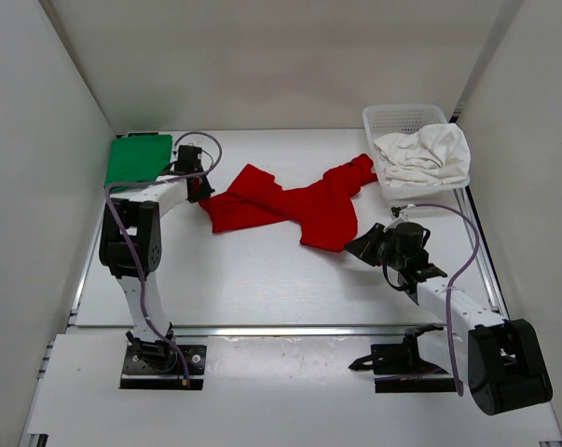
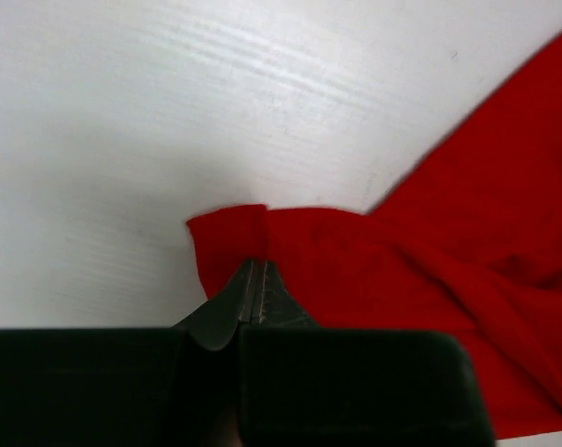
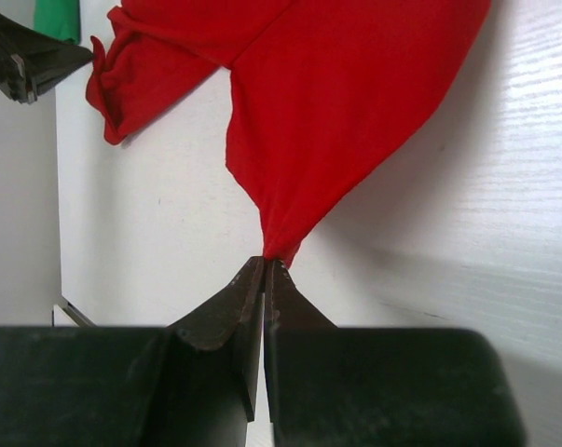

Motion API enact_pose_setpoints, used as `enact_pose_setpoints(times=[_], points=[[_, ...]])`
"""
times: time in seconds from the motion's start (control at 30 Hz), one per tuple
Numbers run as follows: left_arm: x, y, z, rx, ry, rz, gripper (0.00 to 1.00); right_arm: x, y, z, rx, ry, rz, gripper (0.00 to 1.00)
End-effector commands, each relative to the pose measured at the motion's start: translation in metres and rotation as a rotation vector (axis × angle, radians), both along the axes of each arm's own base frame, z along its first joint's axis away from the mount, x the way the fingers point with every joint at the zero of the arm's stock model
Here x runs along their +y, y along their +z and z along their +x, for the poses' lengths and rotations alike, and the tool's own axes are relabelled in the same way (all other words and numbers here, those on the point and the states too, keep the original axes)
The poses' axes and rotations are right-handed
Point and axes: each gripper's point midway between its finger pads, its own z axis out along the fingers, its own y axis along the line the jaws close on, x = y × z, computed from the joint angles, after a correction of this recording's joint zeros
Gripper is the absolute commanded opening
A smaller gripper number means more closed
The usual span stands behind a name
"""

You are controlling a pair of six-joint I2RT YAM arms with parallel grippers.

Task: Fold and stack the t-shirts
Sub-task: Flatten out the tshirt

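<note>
The red t-shirt (image 1: 294,203) lies crumpled and stretched across the middle of the table. My left gripper (image 1: 200,193) sits at its left end, jaws shut on the cloth's corner (image 2: 229,237) with a crease running up from the tips. My right gripper (image 1: 357,246) is at the shirt's near right corner, shut on a pinched point of red cloth (image 3: 282,244) that fans out above it. The green t-shirt (image 1: 138,158) lies folded flat at the back left. The white t-shirt (image 1: 422,155) is bunched in the basket.
A white mesh basket (image 1: 399,118) stands at the back right against the wall. White walls close in the table on the left, back and right. The left arm's elbow (image 1: 129,237) rises near the left edge.
</note>
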Motion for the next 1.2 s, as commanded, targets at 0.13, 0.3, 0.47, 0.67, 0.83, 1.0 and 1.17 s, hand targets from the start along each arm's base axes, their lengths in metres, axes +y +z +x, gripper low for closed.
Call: enact_pose_setpoints(times=[0.13, 0.3, 0.47, 0.67, 0.83, 1.0, 1.17], points=[[-0.015, 0.117, 0.029, -0.244, -0.03, -0.037, 0.0, 0.005, 0.029, 0.016, -0.089, 0.002, 0.033, 0.0], [0.005, 0.075, 0.007, -0.177, 0.012, -0.03, 0.0, 0.005, 0.031, 0.015, -0.107, 0.005, 0.023, 0.0], [0.001, 0.046, 0.014, -0.089, -0.01, -0.025, 0.41, 0.009, 0.03, 0.014, -0.103, 0.028, 0.03, 0.0], [-0.002, 0.015, 0.022, -0.014, -0.02, 0.023, 0.63, 0.012, 0.028, 0.013, -0.102, 0.04, 0.027, 0.0], [0.0, 0.006, 0.027, 0.062, -0.066, 0.125, 0.55, 0.01, 0.029, 0.014, -0.102, 0.039, 0.04, 0.0], [0.006, 0.001, 0.024, 0.092, -0.063, 0.174, 0.15, 0.014, 0.031, 0.011, -0.113, 0.05, 0.052, 0.0], [0.012, 0.004, 0.022, 0.071, -0.025, 0.155, 0.0, 0.014, 0.035, 0.013, -0.128, 0.049, 0.05, 0.0]])
